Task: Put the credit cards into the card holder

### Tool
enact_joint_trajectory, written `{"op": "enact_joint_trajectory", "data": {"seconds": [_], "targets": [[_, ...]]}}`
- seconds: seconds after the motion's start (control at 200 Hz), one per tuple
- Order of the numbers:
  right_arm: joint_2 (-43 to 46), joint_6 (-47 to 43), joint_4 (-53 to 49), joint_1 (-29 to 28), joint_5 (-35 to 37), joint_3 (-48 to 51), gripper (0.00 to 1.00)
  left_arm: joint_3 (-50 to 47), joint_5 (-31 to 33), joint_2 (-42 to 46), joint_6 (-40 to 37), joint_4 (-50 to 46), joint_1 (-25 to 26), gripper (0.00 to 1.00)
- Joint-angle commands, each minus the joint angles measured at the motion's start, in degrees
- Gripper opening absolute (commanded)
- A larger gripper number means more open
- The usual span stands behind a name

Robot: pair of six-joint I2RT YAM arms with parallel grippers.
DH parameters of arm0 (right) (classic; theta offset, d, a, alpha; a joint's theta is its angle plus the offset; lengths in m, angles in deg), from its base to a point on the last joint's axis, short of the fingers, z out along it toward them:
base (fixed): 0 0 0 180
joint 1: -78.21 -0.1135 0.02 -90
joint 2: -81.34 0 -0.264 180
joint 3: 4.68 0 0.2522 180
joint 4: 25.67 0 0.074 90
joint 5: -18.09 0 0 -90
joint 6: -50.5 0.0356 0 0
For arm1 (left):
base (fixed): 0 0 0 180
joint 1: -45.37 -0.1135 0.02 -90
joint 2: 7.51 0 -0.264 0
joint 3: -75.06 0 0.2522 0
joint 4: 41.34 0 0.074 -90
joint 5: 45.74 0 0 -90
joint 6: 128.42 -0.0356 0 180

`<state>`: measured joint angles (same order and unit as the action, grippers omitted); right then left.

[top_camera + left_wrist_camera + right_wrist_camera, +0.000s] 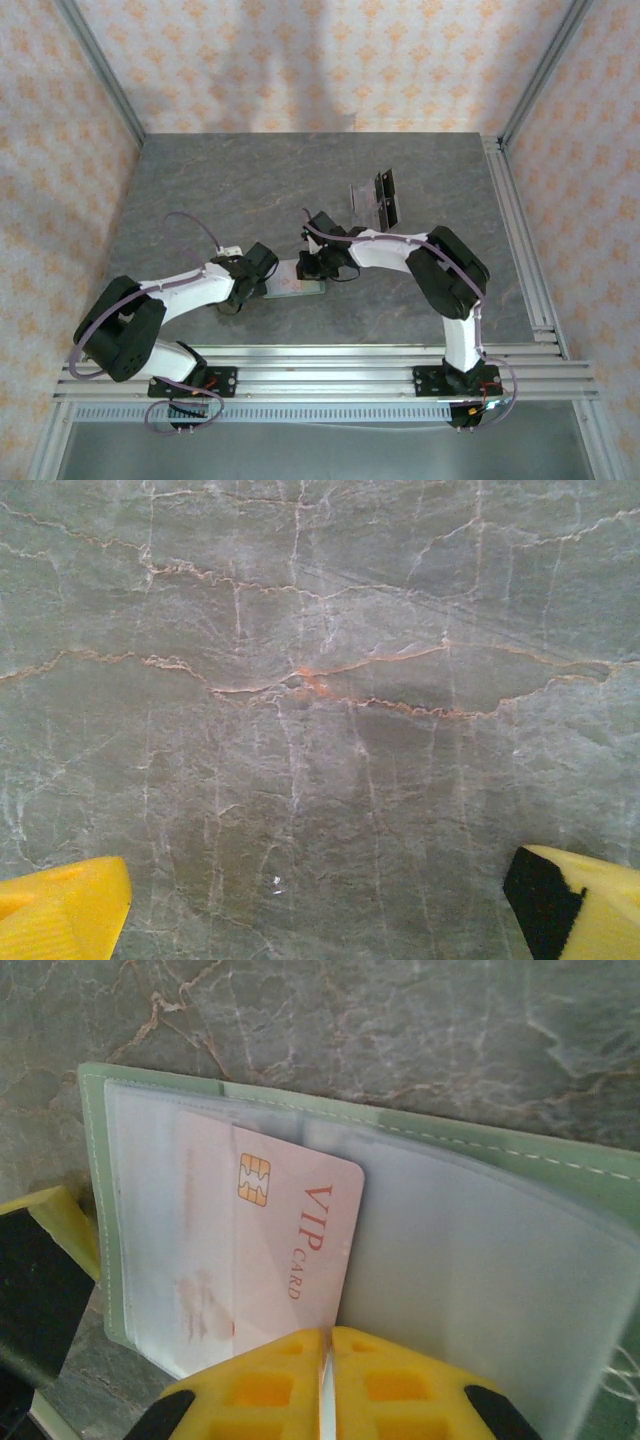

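The grey veined bench [200, 200] takes up most of the overhead view. Papered walls rise at its far, left and right edges, and aluminium rails [320, 362] run along its near edge. The left arm [185, 290] and right arm [420, 255] bend inward and meet near the middle of the bench, a little toward the near edge. Much bare stone lies open to the far left, far right and near right.

The card holder [295, 288] lies flat between the two wrists, well clear of every bench edge. A black, upright, rack-like object with a pale, clear part sits toward the far right, well apart from it.

The right wrist view gives what the overhead view cannot. The card holder [560, 1175] is open, sage green with stitched edges and clear sleeves inside. A pinkish VIP card [290, 1250] with a gold chip is partly inside a sleeve. The right pincer [327, 1345] is closed tight on that card's near edge, directly at the holder's near side. A yellow-and-black finger [40, 1260] sits just beside the holder's left edge.

In the left wrist view the left pincer [320, 900] is spread wide, with bare stone and nothing else between its fingertips [60, 910].
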<state>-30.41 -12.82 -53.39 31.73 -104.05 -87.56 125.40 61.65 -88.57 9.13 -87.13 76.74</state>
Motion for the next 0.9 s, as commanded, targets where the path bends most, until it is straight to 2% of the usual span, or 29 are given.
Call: {"op": "enact_joint_trajectory", "data": {"seconds": [0.0,0.596,0.891], "targets": [[-1.61,-1.11,-1.78,-0.94,-0.2,-2.46,0.11,-0.12,-0.11,-1.43,0.13,1.09,-0.32,1.0],[-4.04,-0.2,-1.37,-1.51,-2.19,-7.44,0.11,-0.12,0.13,-0.54,0.91,0.5,-0.28,1.0],[-0.46,-2.21,-4.85,-1.51,3.79,-6.36,0.11,-0.62,3.3,2.95,3.33,-2.31,-0.33,1.0]]}}
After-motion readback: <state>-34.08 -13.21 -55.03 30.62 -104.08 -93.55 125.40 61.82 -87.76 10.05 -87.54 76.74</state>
